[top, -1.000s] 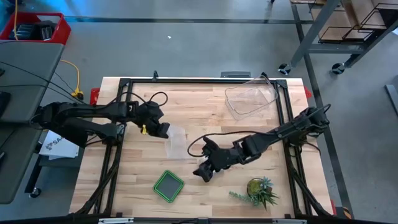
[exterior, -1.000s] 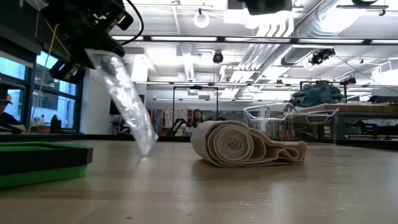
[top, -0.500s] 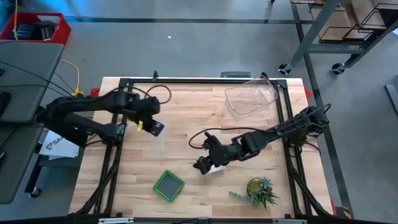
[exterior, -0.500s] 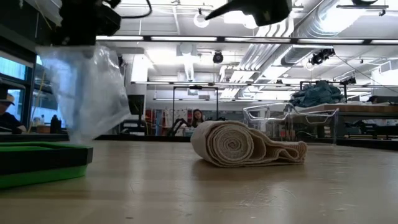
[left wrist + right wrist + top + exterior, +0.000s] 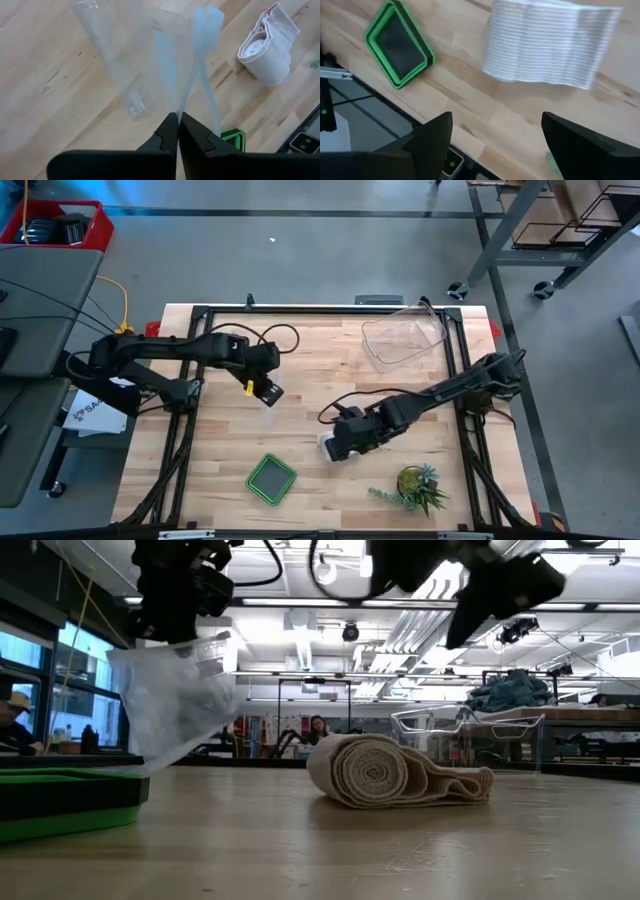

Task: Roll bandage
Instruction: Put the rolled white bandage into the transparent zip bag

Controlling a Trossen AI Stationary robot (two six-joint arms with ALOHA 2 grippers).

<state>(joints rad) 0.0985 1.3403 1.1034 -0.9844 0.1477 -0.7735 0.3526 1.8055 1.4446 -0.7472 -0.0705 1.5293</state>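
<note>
Left claw (image 5: 178,131) pinching plastic bag (image 5: 150,60), bandage (image 5: 265,42) nearby

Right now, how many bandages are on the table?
1. The bandage lies partly rolled on the wood, under the open right gripper. None other shows.

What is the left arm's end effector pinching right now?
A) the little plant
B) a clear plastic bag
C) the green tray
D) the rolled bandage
B: the left end effector is shut on the clear plastic bag, which hangs from it, while the bandage lies apart on the table.
</note>
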